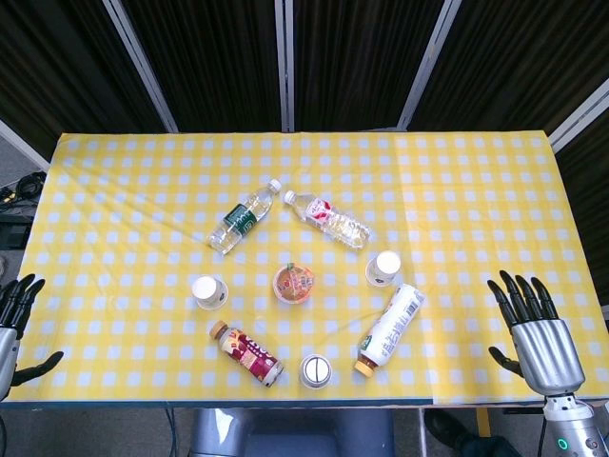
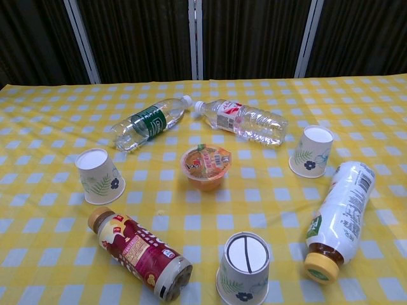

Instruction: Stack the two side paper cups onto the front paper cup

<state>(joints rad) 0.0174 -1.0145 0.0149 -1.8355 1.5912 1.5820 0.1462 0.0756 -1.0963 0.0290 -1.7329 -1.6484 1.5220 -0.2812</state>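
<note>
At the near edge of the yellow-and-white checked tablecloth (image 1: 476, 171), both hands are raised above the table at the corners: the left hand (image 1: 17, 319) is showing dark fingers spread apart and holding nothing, and the right hand (image 1: 533, 328), silver-backed with black fingers, is likewise standing open and empty, well apart from every object.

Nearest the robot, the front white paper cup with a leaf print (image 2: 244, 267) is sitting upside down, its base with a dark line facing up. To its left, a brown bottle with a red and yellow label and tan cap (image 2: 137, 252) is lying on its side; to its right, a white bottle with a yellow cap (image 2: 338, 219) is lying tilted, cap toward the near edge.

Further back, the left side paper cup (image 2: 100, 175) and the right side paper cup (image 2: 311, 150) are both standing inverted, well apart from the front cup. Between them an orange plastic jelly cup with a printed foil lid (image 2: 206, 166) is sitting upright.

Farthest, a clear bottle with a green label (image 2: 147, 122) and a clear bottle with a red and white label (image 2: 243, 121) are lying with their white caps nearly meeting.
</note>
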